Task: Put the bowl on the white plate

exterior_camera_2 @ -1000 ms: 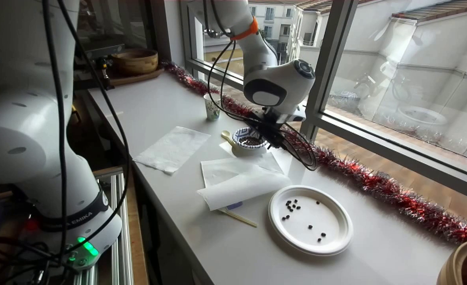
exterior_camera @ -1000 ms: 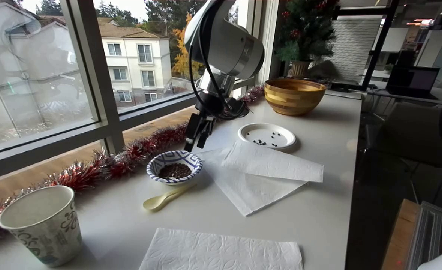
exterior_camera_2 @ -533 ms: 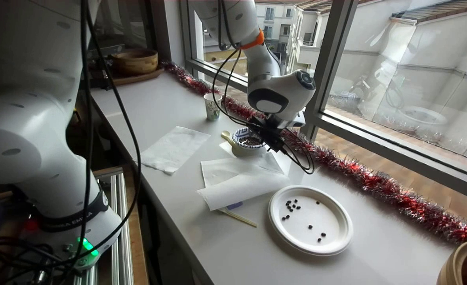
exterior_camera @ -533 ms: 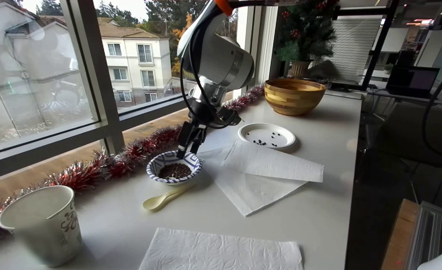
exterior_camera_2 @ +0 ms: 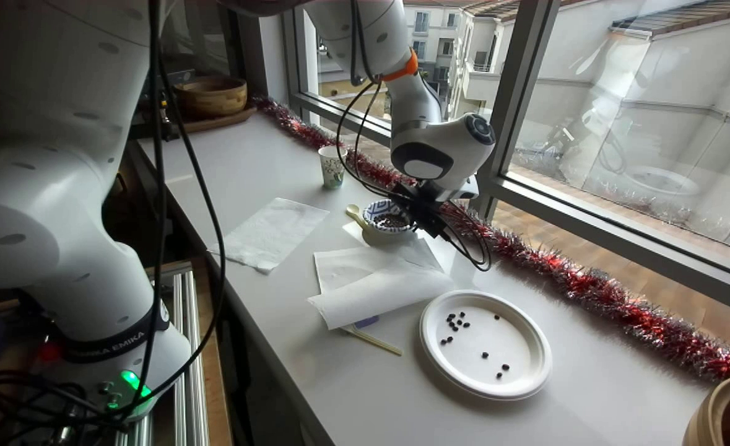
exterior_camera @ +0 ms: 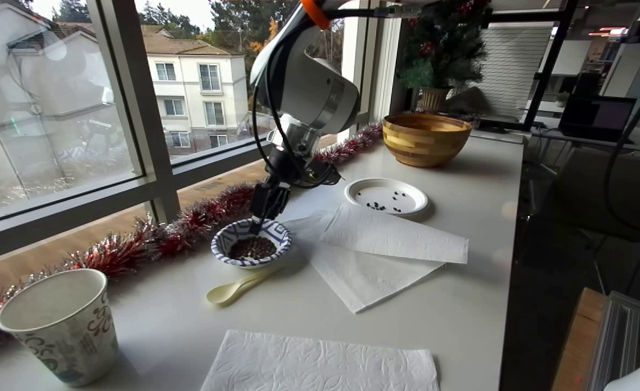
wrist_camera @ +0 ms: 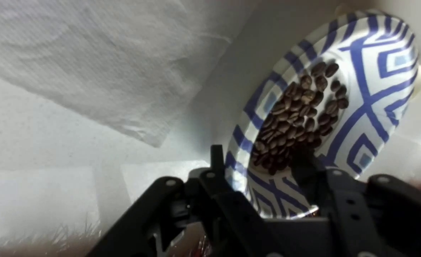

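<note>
The bowl, white with a blue pattern and dark beans inside, stands upright on the table in both exterior views. It fills the upper right of the wrist view. My gripper is at the bowl's window-side rim, pointing down. In the wrist view the gripper is open: one finger is outside the rim, the other over the bowl's inside. A gap shows between the fingers, with the rim between them. The white plate lies apart with several beans on it; it also shows in an exterior view.
White napkins lie beside the bowl, towards the plate. A pale spoon lies close to the bowl. A paper cup and a wooden bowl stand further off. Red tinsel runs along the window.
My gripper has come down and over to the bowl, from above its far side to around its rim. The fingers look closer together. The bowl has shifted very slightly; the plate has not moved.
</note>
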You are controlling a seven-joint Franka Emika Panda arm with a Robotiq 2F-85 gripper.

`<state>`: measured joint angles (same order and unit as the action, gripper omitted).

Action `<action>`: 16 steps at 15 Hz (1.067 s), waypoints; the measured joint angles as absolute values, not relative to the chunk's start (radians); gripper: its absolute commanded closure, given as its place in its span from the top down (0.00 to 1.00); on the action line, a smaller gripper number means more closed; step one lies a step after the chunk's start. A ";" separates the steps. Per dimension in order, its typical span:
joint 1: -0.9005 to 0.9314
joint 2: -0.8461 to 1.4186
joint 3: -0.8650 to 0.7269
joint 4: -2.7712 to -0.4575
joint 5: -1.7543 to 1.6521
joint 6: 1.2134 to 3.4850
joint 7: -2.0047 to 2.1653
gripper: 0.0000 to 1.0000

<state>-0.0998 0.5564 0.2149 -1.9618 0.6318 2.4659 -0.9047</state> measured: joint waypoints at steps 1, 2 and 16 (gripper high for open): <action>-0.101 0.558 0.218 -1.959 0.632 2.466 -0.904 0.18; -0.102 0.559 0.221 -1.957 0.632 2.466 -0.904 0.16; -0.136 0.577 0.261 -1.956 0.632 2.424 -0.906 0.29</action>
<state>-0.1362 0.5772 0.2610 -1.9563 0.6319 2.4237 -0.9057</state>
